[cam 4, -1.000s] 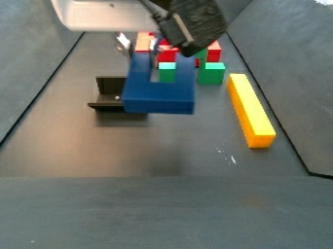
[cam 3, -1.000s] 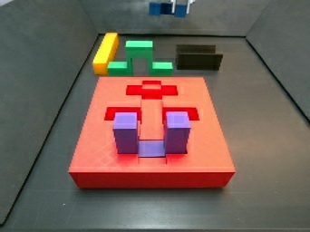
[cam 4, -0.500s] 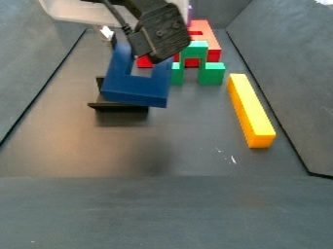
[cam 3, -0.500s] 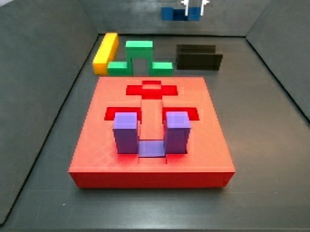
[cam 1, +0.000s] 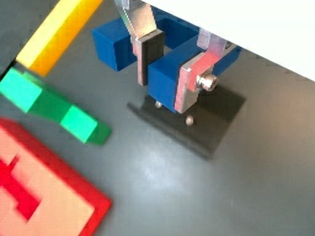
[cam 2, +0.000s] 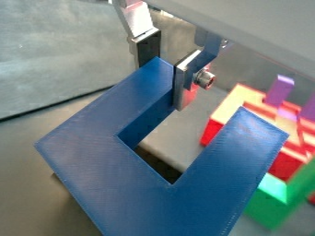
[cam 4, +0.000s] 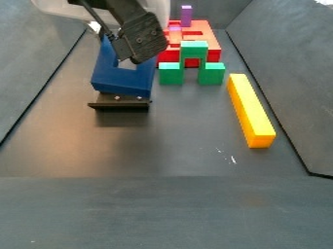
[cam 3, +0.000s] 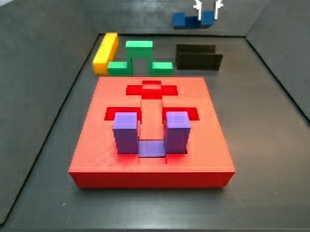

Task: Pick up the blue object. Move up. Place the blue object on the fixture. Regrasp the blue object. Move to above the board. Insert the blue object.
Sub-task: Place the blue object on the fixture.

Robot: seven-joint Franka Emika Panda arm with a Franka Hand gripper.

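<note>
My gripper [cam 4: 134, 41] is shut on the blue object [cam 4: 120, 74], a dark blue U-shaped block. It holds the block right over the fixture [cam 4: 120, 105], a black stepped stand; I cannot tell whether they touch. In a side view the gripper [cam 3: 206, 11] and the block [cam 3: 186, 19] are at the far end, above the fixture [cam 3: 200, 58]. In both wrist views the silver fingers [cam 1: 194, 77] [cam 2: 187, 76] clamp one prong of the block [cam 1: 114, 41] [cam 2: 135, 157]. The red board [cam 3: 145, 161] lies in the middle of the floor.
A purple U-shaped block [cam 3: 151, 132] stands in the board's cut-out. A green block [cam 3: 140, 54] and a yellow bar [cam 3: 107, 52] lie between the board and the far wall, beside the fixture. Dark walls close in the floor on both sides.
My gripper has carried the blue object sideways, from beside the fixture to right over it. Nothing else has moved.
</note>
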